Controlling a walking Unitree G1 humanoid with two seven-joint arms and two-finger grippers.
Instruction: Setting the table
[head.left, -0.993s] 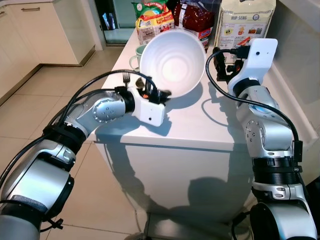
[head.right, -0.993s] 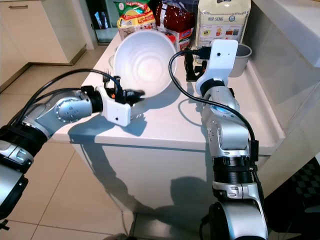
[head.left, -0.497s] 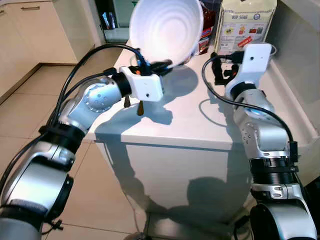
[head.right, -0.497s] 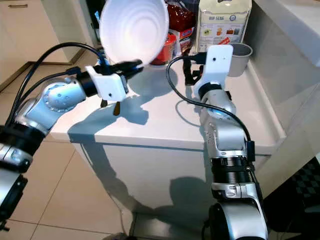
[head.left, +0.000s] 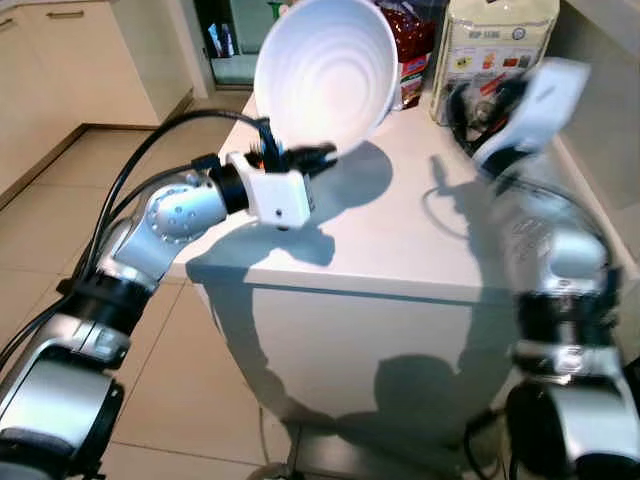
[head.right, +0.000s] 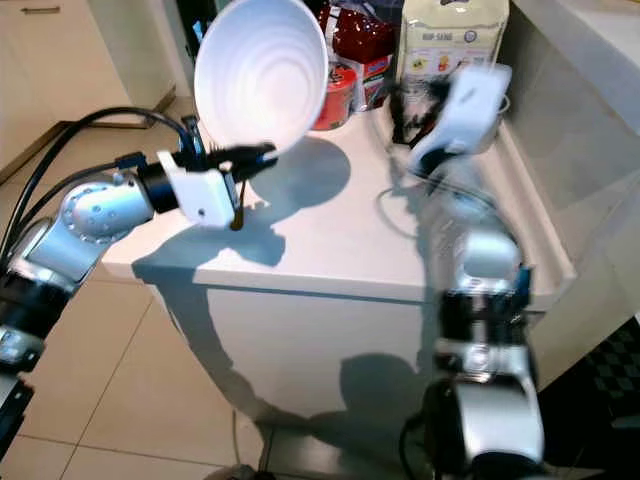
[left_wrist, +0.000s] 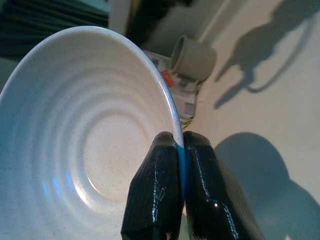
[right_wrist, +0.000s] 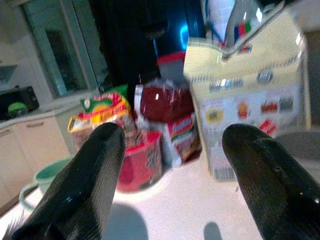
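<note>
The white ribbed bowl (head.left: 325, 70) is being pinched by the rim between the left gripper's (left_wrist: 180, 150) fingers, now tilted higher above the table (head.left: 400, 235); the right gripper's (right_wrist: 172, 150) fingers are being held wide.

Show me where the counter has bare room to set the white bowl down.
The counter is bare across its near half, between the left gripper holding the white bowl by the rim and the right arm. The far end is crowded: red tub, snack packets, a tall bag.
</note>
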